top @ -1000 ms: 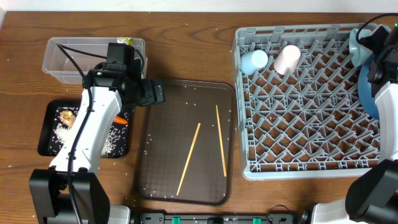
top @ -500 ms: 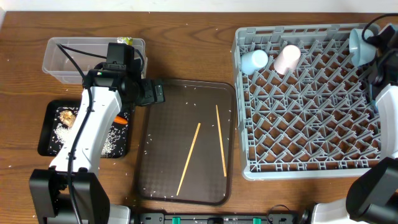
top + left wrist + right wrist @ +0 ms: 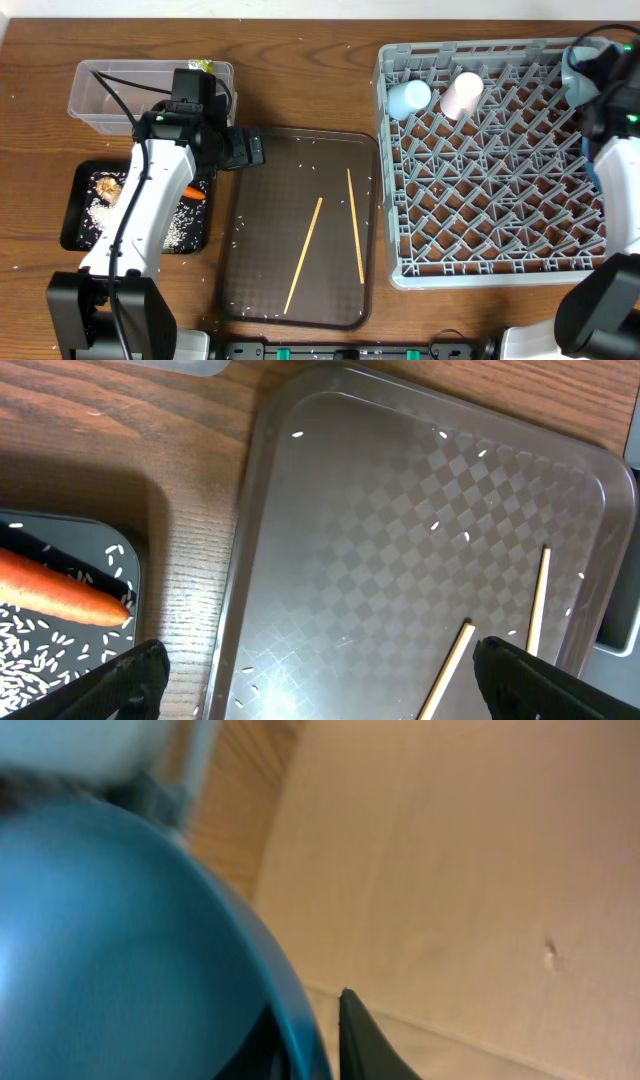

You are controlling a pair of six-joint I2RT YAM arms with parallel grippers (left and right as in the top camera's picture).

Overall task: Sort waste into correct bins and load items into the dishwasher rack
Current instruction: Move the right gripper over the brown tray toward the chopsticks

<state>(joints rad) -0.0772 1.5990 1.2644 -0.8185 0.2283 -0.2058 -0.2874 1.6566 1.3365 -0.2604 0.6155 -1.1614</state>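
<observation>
My right gripper point(image 3: 318, 1030) is at the far right of the grey dishwasher rack point(image 3: 480, 200). It straddles the rim of the dark-blue plate point(image 3: 120, 940), and a thin gap shows between one finger point(image 3: 365, 1040) and the rim. From overhead the plate point(image 3: 592, 170) is edge-on, with the light-blue bowl point(image 3: 573, 62) behind it. A light-blue cup point(image 3: 408, 98) and a pink cup point(image 3: 462, 93) lie in the rack. Two chopsticks point(image 3: 303, 255) point(image 3: 355, 225) lie on the brown serving tray point(image 3: 260, 290). My left gripper point(image 3: 320, 685) hangs open and empty over that tray's corner.
The black tray point(image 3: 75, 215) holds rice point(image 3: 100, 215), a brown lump point(image 3: 108, 187) and a carrot point(image 3: 55, 590). A clear tub point(image 3: 100, 95) stands behind it with a yellow-green wrapper point(image 3: 204, 66) at its far edge. Rice grains dot the serving tray and table.
The plate went from showing its broad face to standing edge-on at the rack's right side. The right jaws have loosened slightly from the rim. The left arm has not moved.
</observation>
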